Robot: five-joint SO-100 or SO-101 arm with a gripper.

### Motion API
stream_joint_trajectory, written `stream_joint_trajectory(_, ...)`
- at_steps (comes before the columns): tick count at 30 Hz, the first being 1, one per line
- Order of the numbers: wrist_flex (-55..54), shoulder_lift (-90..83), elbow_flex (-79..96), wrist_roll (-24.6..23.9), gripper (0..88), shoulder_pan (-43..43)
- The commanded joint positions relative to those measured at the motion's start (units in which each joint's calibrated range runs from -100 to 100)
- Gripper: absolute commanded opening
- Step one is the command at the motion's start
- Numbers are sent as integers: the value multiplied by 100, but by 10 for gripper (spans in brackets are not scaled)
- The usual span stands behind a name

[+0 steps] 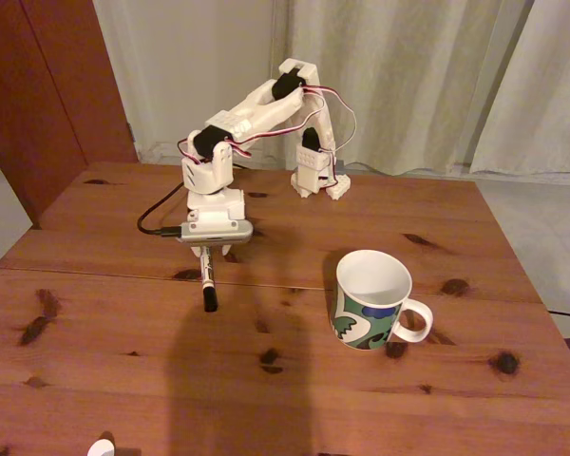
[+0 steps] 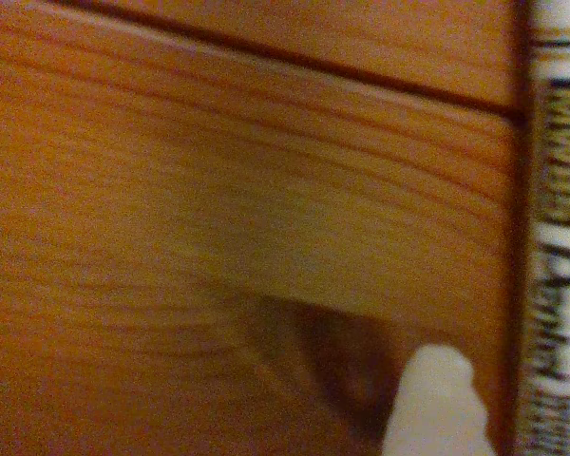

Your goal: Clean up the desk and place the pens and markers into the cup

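On the desk (image 1: 294,380) lies the marker (image 1: 207,281), white-barrelled, its black cap toward the near edge. My gripper (image 1: 208,253) is lowered straight over the marker's far end, close to the wood. In the wrist view the printed barrel of the marker (image 2: 559,285) runs down the right edge, and one white fingertip (image 2: 432,404) stands just left of it with a thin dark gap between them. The other finger is out of frame. The cup (image 1: 372,300) stands upright to the right of the marker, handle pointing right, its white inside bare.
A black cable (image 1: 155,215) loops on the desk left of the arm. The arm's base (image 1: 318,180) sits at the far edge before pale curtains. A small white object (image 1: 102,447) shows at the near edge. A seam (image 1: 456,294) crosses the desk.
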Motion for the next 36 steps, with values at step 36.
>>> stream_joint_trajectory(36,-52,446,-756,53,174,196)
